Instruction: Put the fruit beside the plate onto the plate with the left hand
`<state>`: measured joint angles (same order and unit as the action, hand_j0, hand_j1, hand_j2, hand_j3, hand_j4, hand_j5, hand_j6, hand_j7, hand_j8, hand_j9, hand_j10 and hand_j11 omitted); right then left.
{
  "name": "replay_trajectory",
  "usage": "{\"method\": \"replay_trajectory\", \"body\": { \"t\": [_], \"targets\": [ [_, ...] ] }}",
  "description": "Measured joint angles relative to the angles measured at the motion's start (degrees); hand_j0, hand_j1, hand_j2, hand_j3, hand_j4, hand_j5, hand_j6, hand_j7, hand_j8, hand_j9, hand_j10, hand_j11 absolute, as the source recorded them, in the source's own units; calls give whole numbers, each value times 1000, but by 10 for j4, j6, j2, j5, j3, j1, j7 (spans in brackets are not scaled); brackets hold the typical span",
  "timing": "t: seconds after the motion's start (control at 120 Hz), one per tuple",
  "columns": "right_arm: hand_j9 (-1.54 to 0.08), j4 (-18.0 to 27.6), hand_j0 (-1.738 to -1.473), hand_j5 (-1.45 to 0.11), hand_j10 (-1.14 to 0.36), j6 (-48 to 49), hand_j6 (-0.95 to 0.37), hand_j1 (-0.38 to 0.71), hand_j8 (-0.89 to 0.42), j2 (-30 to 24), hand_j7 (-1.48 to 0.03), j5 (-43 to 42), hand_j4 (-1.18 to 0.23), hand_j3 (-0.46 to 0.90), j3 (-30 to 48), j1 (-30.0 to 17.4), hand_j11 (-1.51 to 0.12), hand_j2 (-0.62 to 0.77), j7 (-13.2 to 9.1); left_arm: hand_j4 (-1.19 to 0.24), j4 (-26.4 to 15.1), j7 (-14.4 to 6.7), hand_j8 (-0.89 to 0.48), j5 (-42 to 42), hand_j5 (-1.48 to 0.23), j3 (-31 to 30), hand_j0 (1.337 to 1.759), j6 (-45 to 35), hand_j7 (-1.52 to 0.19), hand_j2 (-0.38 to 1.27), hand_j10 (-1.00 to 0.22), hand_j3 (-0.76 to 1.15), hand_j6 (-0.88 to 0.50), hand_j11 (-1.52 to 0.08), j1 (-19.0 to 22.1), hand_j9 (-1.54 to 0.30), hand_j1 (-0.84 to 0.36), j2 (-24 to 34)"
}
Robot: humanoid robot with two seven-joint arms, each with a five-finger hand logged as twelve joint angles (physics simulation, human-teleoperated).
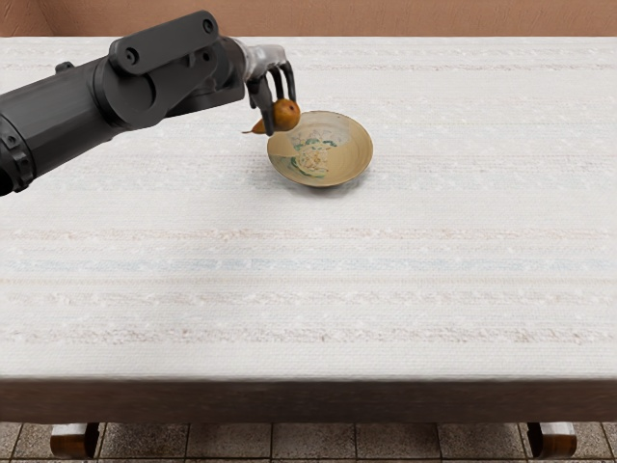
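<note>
- My left hand [269, 79] hangs over the far part of the table [308, 289], fingers pointing down, closed around the fruit [286, 115].
- My dark fingers [264, 100] curl around the fruit from above; one runs down its left side, the others arch over its top.
- The fruit is small, rounded and orange-brown, with a narrower end that points left and down, showing just below my fingers.
- Seen from my head, the fruit sits at the upper left rim of the plate [359, 147] and overlaps that rim; it is not lying in the plate's hollow. Whether it touches the rim or hangs clear of it I cannot tell.
- The plate is a shallow round dish, pale yellow-green with a brownish edge and a faint green and white pattern in its middle. It rests flat on the table, just right of my hand and a little nearer.
- My wrist is light grey, and behind it my left arm [87, 106] is thick and dark, running off the left edge of the view above the table.
- The table is wide, covered in a whitish cloth with faint pale stripes running side to side; its front edge is dark wood.
- Behind the table stands a brown wall [434, 15]; below the front edge show grey floor tiles [308, 442] and two dark wooden feet [73, 440] near the corners.
</note>
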<state>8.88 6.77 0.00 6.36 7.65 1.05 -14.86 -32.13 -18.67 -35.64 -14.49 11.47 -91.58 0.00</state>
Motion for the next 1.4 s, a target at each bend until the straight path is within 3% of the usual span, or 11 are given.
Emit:
{"method": "replay_trajectory", "body": {
  "t": [0.417, 0.825, 1.4],
  "targets": [
    [-43, 0, -1658, -43, -33, 0, -33, -310, -33, 0, -43, 0, -33, 0, 0, 0, -43, -7, 0, -613, -2, 0, -738, 2, -1091, 0, 1654, -1, -1073, 731, -805, 0, -529, -1078, 0, -1077, -438, 0],
    [-43, 0, -1658, -43, -33, 0, -33, -310, -33, 0, -43, 0, -33, 0, 0, 0, -43, -7, 1, -597, -44, 5, -728, 48, -1107, 8, 1653, 0, -1088, 754, -814, 0, -523, -1093, -2, -1092, -451, 0],
    [-43, 0, -1658, -43, -33, 0, -33, -310, -33, 0, -43, 0, -33, 0, 0, -2, -43, -7, 1, -616, -46, 25, -799, 43, -1148, 8, 1653, -2, -1133, 752, -844, 0, -521, -1135, 10, -1134, -431, 0]
  ]
}}
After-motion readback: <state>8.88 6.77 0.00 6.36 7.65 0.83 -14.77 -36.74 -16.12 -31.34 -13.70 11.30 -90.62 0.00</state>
